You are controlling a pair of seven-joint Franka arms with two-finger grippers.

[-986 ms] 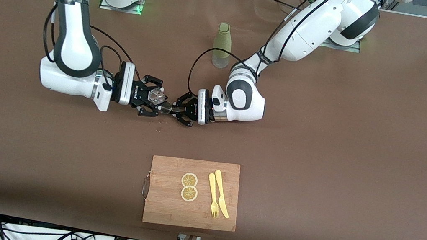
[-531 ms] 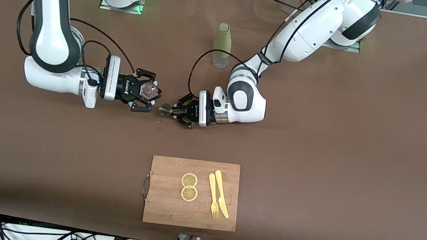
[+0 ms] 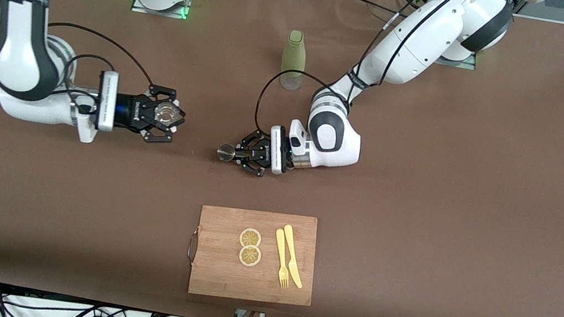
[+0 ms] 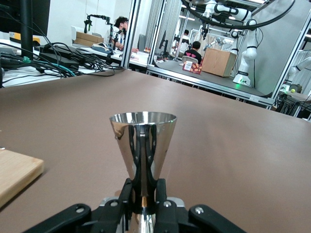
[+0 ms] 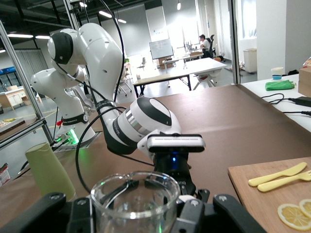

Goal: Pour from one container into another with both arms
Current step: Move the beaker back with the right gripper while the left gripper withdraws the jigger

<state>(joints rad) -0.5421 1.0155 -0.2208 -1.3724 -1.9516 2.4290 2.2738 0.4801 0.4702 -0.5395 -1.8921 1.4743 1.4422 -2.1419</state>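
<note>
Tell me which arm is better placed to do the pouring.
Right, probably. The left pincer is shut on the small metal measuring cup, upright over the table's middle. The right pincer is shut on the wider glass, a likelier pourer. The two hang apart.

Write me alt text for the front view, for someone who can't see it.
Two white robot arms over a brown table: the right gripper holds a clear glass cup, the left gripper a metal jigger. A green bottle stands between their bases.
</note>
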